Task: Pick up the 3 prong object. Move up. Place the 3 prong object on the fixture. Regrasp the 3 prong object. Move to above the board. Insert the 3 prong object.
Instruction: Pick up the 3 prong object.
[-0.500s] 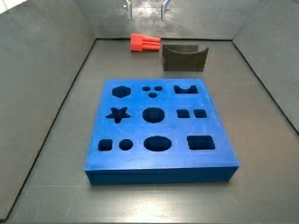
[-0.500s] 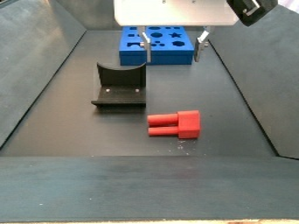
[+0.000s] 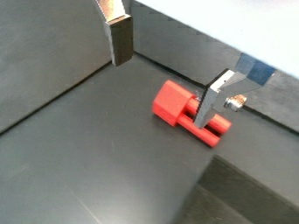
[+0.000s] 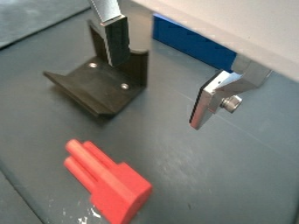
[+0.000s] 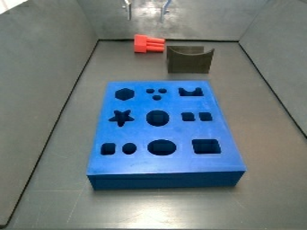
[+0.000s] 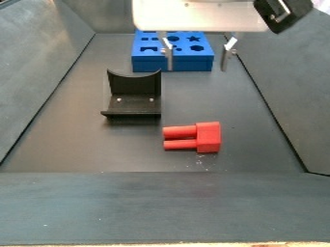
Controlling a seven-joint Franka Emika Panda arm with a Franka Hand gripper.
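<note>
While the pincer [image 3: 170, 74] hangs above the floor in a wrist view, its silver fingers [image 3: 121, 37] are seen spread wide with nothing between them, and the 3 prong object [image 3: 190, 112] lies flat below, partly behind the far finger. From its look it is judged light, stiff moulded plastic, fairly smooth, best taken across the flat sides of the blocky body rather than at the short prongs.

In a wrist view, the pincer [image 4: 160, 70] is open and empty; the fixture [image 4: 101, 85] stands beside one finger, the board [image 4: 194, 45] shows beyond it, and the 3 prong object [image 4: 107, 181] lies apart from both.

In a side view, the 3 prong object [image 5: 147, 43] lies at the far end, just left of the fixture [image 5: 188, 59]; the board [image 5: 163, 131] fills the middle, and the pincer [image 5: 151, 10] hangs at the far edge.

In a side view, the 3 prong object [image 6: 194, 137] lies near, the fixture [image 6: 131, 95] left and farther, the board [image 6: 175, 50] farthest, the pincer [image 6: 194, 48] over the far half. The fixture's raised sides and the enclosure walls are judged the nearest obstacles; nothing covers the piece.
</note>
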